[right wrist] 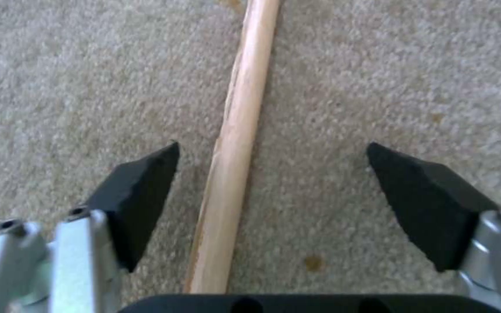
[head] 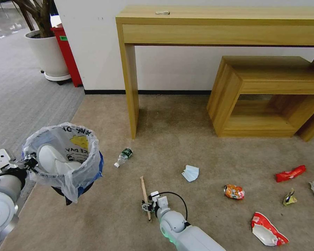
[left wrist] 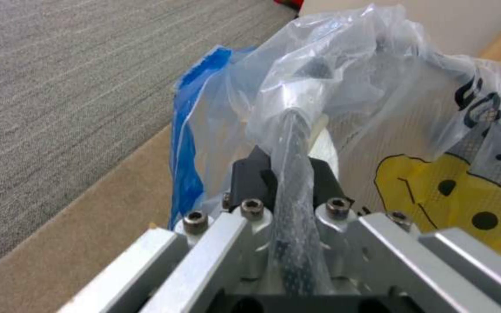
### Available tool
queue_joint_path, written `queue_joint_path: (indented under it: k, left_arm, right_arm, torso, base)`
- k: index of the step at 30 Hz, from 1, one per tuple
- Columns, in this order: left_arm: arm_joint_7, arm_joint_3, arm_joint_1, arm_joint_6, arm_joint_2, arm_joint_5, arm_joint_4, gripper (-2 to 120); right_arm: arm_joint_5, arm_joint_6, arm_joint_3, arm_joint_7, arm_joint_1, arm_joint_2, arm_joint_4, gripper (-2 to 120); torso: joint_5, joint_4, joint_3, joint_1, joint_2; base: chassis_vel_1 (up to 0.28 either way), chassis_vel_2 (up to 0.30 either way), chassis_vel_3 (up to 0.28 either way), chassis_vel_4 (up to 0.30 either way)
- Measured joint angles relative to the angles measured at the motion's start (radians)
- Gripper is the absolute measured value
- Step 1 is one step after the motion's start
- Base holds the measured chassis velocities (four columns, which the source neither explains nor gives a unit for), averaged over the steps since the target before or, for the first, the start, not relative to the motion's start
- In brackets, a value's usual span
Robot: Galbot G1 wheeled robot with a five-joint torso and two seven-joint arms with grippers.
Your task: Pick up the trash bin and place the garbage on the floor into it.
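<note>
My left gripper (head: pixel 32 161) is shut on the bagged rim of the blue trash bin (head: pixel 64 157), holding it above the floor (head: pixel 185 139) at the left; two white slippers (head: pixel 52 158) lie inside. In the left wrist view the jaws pinch the rim through the bag (left wrist: pixel 297 143). Low over the carpet, my right gripper (head: pixel 147 206) stands open astride the wooden stick (head: pixel 145 195); the stick (right wrist: pixel 233 143) runs between the black fingertips (right wrist: pixel 146 174). Other garbage lies around: plastic bottle (head: pixel 124 156), pale blue mask (head: pixel 191 173), orange can (head: pixel 234 191), red wrapper (head: pixel 290 173).
A tall wooden desk (head: pixel 219 24) and a low wooden shelf (head: pixel 268 94) stand against the far wall. A potted plant (head: pixel 47 52) and a red box (head: pixel 68 55) sit on grey carpet at the far left. More wrappers (head: pixel 268 230) lie at the right.
</note>
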Motion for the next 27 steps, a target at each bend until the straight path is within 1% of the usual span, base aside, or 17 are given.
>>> queue_joint_path:
  k: [1, 3, 4, 5, 11, 12, 13, 15, 17, 18, 20, 22, 23, 24, 26, 27]
  left_arm:
    - [0.000, 0.000, 0.000, 0.000, 0.000, 0.000, 0.000, 2]
    - [0.000, 0.000, 0.000, 0.000, 0.000, 0.000, 0.000, 2]
    - [0.000, 0.000, 0.000, 0.000, 0.000, 0.000, 0.000, 2]
    - [0.000, 0.001, -0.001, -0.001, 0.000, 0.000, 0.000, 2]
    - [0.000, 0.007, -0.003, -0.001, -0.002, 0.002, 0.001, 2]
    - [0.000, 0.008, -0.003, -0.004, -0.004, 0.002, 0.002, 2]
    - [0.000, 0.008, -0.003, -0.004, -0.004, 0.002, 0.002, 2]
    - [0.000, 0.009, -0.004, -0.004, -0.004, 0.002, 0.003, 2]
    - [0.000, 0.011, -0.005, -0.005, -0.005, 0.003, 0.004, 2]
    - [0.000, 0.011, -0.005, -0.005, -0.005, 0.003, 0.004, 2]
    - [0.000, 0.013, -0.006, -0.005, -0.006, 0.004, 0.005, 2]
    - [0.000, 0.016, -0.007, -0.005, -0.007, 0.005, 0.005, 2]
    - [0.000, 0.016, -0.007, -0.005, -0.007, 0.005, 0.005, 2]
    - [0.000, 0.017, -0.008, -0.006, -0.007, 0.005, 0.005, 2]
    - [0.000, 0.018, -0.008, -0.006, -0.007, 0.006, 0.007, 2]
    - [0.000, 0.018, -0.008, -0.006, -0.007, 0.006, 0.007, 2]
  right_arm:
    - [0.000, 0.000, 0.000, 0.000, 0.000, 0.000, 0.000, 80]
    - [-0.012, 0.005, -0.001, -0.009, -0.001, 0.002, -0.008, 73]
    - [-0.012, 0.005, -0.001, -0.009, -0.001, 0.002, -0.008, 73]
    - [-0.016, 0.006, -0.001, -0.011, -0.002, 0.003, -0.010, 70]
    - [-0.040, 0.010, 0.000, -0.023, -0.007, 0.006, -0.018, 68]
    - [-0.044, 0.010, 0.003, -0.023, -0.010, 0.005, -0.017, 61]
    - [-0.044, 0.010, 0.003, -0.023, -0.010, 0.005, -0.017, 61]
    - [-0.045, 0.010, 0.005, -0.025, -0.013, 0.004, -0.013, 54]
    - [-0.046, 0.010, 0.007, -0.032, -0.018, 0.002, -0.009, 46]
    - [-0.046, 0.010, 0.007, -0.032, -0.018, 0.002, -0.009, 46]
    - [-0.050, 0.010, 0.010, -0.037, -0.019, 0.000, -0.008, 37]
    - [-0.053, 0.012, 0.011, -0.045, -0.021, -0.003, -0.005, 28]
    - [-0.053, 0.012, 0.011, -0.045, -0.021, -0.003, -0.005, 28]
    - [-0.054, 0.012, 0.011, -0.046, -0.022, -0.004, -0.004, 25]
    - [-0.054, 0.012, 0.012, -0.049, -0.023, -0.007, 0.001, 14]
    - [-0.054, 0.012, 0.012, -0.049, -0.023, -0.007, 0.001, 14]
  torso:
    - [0.0000, 0.0000, 0.000, 0.000, 0.000]
    - [-0.0002, -0.0001, 0.000, 0.000, 0.000]
    - [-0.0002, -0.0001, 0.000, 0.000, 0.000]
    - [-0.0002, -0.0002, 0.000, 0.000, 0.000]
    - [-0.0004, -0.0004, 0.000, 0.000, 0.000]
    - [-0.0006, -0.0005, 0.000, 0.000, 0.000]
    - [-0.0006, -0.0005, 0.000, 0.000, 0.000]
    - [-0.0006, -0.0006, 0.000, 0.000, 0.000]
    - [0.0006, 0.0000, 0.000, 0.000, 0.000]
    - [0.0006, 0.0000, 0.000, 0.000, 0.000]
    - [-0.0002, 0.0002, 0.000, 0.000, 0.000]
    - [0.0000, 0.0001, 0.000, 0.000, 0.000]
    - [0.0000, 0.0001, 0.000, 0.000, 0.000]
    - [0.0002, 0.0002, 0.000, 0.000, 0.000]
    - [0.0004, 0.0005, 0.000, 0.000, 0.000]
    - [0.0004, 0.0005, 0.000, 0.000, 0.000]
  base:
    - [0.000, 0.000, 0.000, 0.000]
    - [0.000, 0.000, 0.000, 0.000]
    - [0.000, 0.000, 0.000, 0.000]
    - [0.000, 0.000, 0.000, 0.000]
    - [0.000, 0.000, 0.000, 0.000]
    - [0.000, 0.000, 0.000, 0.000]
    - [0.000, 0.000, 0.000, 0.000]
    - [0.000, 0.000, 0.000, 0.000]
    - [0.000, 0.000, 0.000, 0.000]
    - [0.000, 0.000, 0.000, 0.000]
    - [0.000, 0.000, 0.000, 0.000]
    - [0.000, 0.000, 0.000, 0.000]
    - [0.000, 0.000, 0.000, 0.000]
    - [0.000, 0.000, 0.000, 0.000]
    - [0.000, 0.000, 0.000, 0.000]
    - [0.000, 0.000, 0.000, 0.000]
